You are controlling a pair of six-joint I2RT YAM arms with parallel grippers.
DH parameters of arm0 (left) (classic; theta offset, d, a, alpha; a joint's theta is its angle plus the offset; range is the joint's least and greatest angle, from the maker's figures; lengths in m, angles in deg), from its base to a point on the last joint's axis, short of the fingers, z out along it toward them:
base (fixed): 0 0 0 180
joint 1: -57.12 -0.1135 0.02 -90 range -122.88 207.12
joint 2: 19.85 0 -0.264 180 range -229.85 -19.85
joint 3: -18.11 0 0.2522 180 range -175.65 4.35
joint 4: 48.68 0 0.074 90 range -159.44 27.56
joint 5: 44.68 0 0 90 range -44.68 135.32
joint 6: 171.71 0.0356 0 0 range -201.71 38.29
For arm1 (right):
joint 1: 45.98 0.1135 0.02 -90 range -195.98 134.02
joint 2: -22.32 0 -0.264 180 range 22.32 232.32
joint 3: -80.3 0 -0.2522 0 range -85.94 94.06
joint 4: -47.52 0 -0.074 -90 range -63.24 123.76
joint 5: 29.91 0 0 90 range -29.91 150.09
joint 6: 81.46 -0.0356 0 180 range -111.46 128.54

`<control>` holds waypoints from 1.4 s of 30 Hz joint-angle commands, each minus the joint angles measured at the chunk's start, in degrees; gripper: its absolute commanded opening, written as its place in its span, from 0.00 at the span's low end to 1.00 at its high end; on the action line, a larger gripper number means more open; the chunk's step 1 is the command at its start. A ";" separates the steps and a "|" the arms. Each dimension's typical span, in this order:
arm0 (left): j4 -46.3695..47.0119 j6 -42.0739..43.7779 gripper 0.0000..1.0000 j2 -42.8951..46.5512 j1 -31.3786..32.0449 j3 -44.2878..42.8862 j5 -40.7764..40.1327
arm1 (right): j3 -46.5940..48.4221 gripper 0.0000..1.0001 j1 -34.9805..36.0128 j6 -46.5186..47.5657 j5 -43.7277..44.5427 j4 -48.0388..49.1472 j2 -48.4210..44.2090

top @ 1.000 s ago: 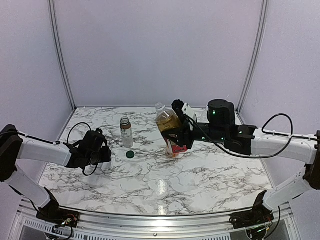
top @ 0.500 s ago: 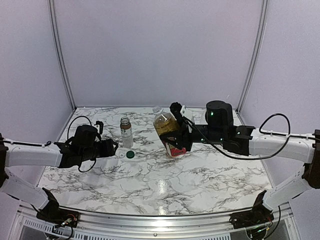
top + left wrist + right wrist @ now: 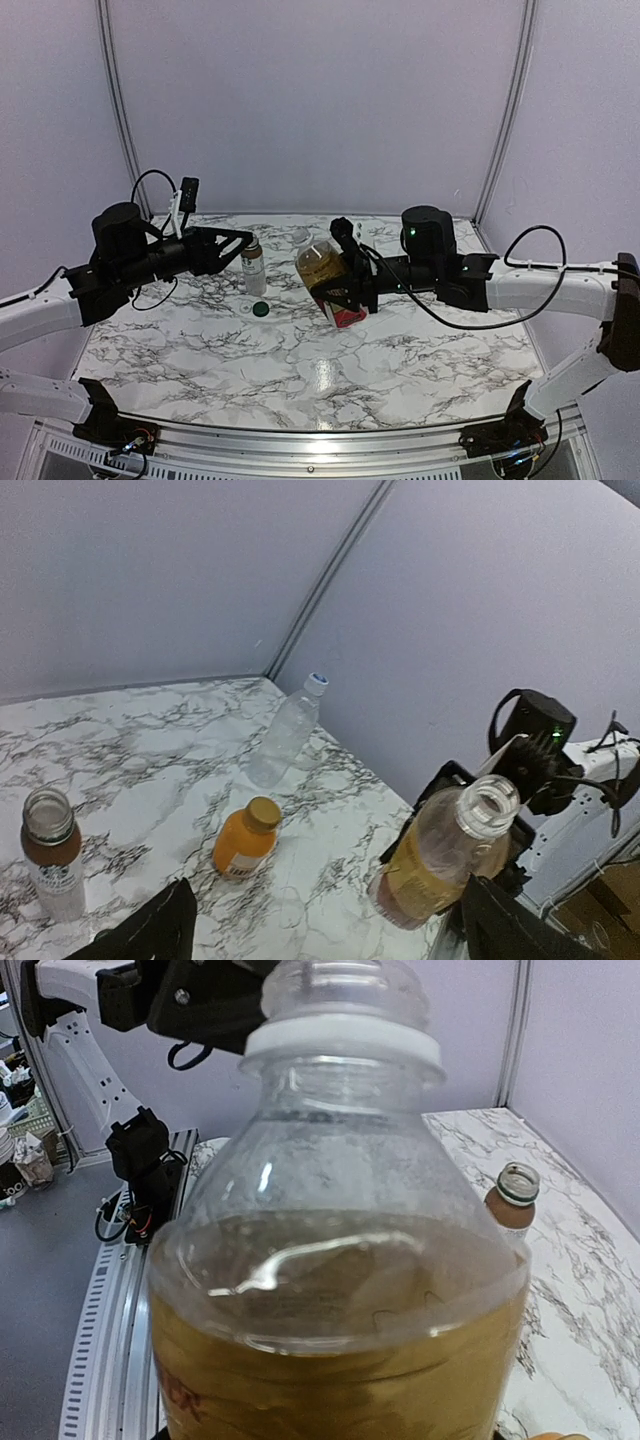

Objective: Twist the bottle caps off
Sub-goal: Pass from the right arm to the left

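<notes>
Glossy marble table [image 3: 420, 360], clear plastic tea bottle [image 3: 340, 1260]
The tabletop is polished, veined and reflective; the bottle's wall is smooth and transparent; the walls [image 3: 300, 100] look matt.

Short bottle [image 3: 253, 266] stands left of the tilted tea bottle [image 3: 322, 268], with a loose cap [image 3: 260, 309] on the table [image 3: 400, 350] just in front of it. Juice bottle [image 3: 245, 837] and tall bottle [image 3: 287, 730] sit near each other.

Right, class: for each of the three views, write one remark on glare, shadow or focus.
Top view: a white glare patch on the table near the front, light otherwise even. Left wrist view: bottles crisp, but the left hand shows its fingers only as dark silhouettes. Right wrist view: the tea bottle fills the frame, curved highlights streaking its shoulder.
</notes>
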 commanded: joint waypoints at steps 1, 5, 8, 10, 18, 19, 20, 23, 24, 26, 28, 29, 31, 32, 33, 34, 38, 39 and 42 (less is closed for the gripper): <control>2.22 2.25 0.96 -0.78 1.54 -5.82 10.34 | 3.15 0.44 1.14 0.34 -4.05 1.03 1.75; 2.22 3.70 0.96 -3.20 4.18 -9.71 13.23 | 4.39 0.44 2.03 0.52 -4.56 0.38 2.73; 2.10 4.69 0.96 -5.03 5.97 -11.47 12.96 | 5.36 0.44 2.58 0.70 -5.00 -0.16 3.22; 1.92 4.91 0.94 -6.64 6.75 -12.42 12.79 | 5.99 0.44 2.87 0.86 -5.18 -0.74 3.39; -1.29 6.68 0.87 -11.43 9.60 -15.93 11.53 | 6.52 0.44 3.65 1.13 -4.93 -1.96 3.42; -1.49 6.74 0.85 -11.80 9.80 -16.12 11.36 | 6.47 0.44 3.64 1.21 -4.85 -2.00 3.43; -1.59 6.75 0.83 -12.08 9.97 -16.33 11.37 | 6.43 0.44 3.69 1.23 -4.77 -2.11 3.39; -1.88 6.92 0.74 -12.72 10.22 -16.81 11.29 | 6.13 0.44 3.69 1.23 -4.59 -1.97 3.38; -2.03 7.00 0.71 -12.96 10.27 -16.90 11.25 | 6.02 0.44 3.70 1.15 -4.58 -1.87 3.45; -2.25 7.12 0.64 -13.28 10.30 -17.06 11.41 | 5.99 0.44 3.69 1.14 -4.50 -1.83 3.35; -2.39 7.08 0.57 -13.70 10.33 -17.16 11.62 | 5.86 0.44 3.72 1.14 -4.32 -1.83 3.37; -2.50 7.07 0.55 -13.92 10.32 -17.24 11.76 | 5.82 0.44 3.67 1.14 -4.18 -1.83 3.36; -2.59 7.23 0.48 -14.08 10.32 -17.25 11.97 | 5.74 0.44 3.75 1.14 -4.05 -1.94 3.38; -2.68 7.32 0.45 -14.10 10.32 -17.25 11.86 | 5.73 0.44 3.72 1.14 -3.90 -1.92 3.38; -2.76 7.44 0.42 -14.12 10.32 -17.25 11.83 | 5.73 0.44 3.69 1.14 -3.81 -2.01 3.38; -2.78 7.56 0.39 -14.07 10.34 -17.25 11.81 | 5.73 0.44 3.72 1.04 -3.59 -2.01 3.38; -2.87 8.52 0.17 -13.23 10.32 -17.09 11.61 | 5.64 0.49 3.70 1.05 -2.15 -2.48 3.39; -2.92 8.62 0.11 -12.96 10.32 -16.93 11.49 | 5.69 0.51 3.68 0.97 -1.65 -2.64 3.38; -3.47 9.05 0.00 -11.96 10.39 -16.49 10.54 | 5.73 0.64 3.72 0.89 -0.67 -2.95 3.44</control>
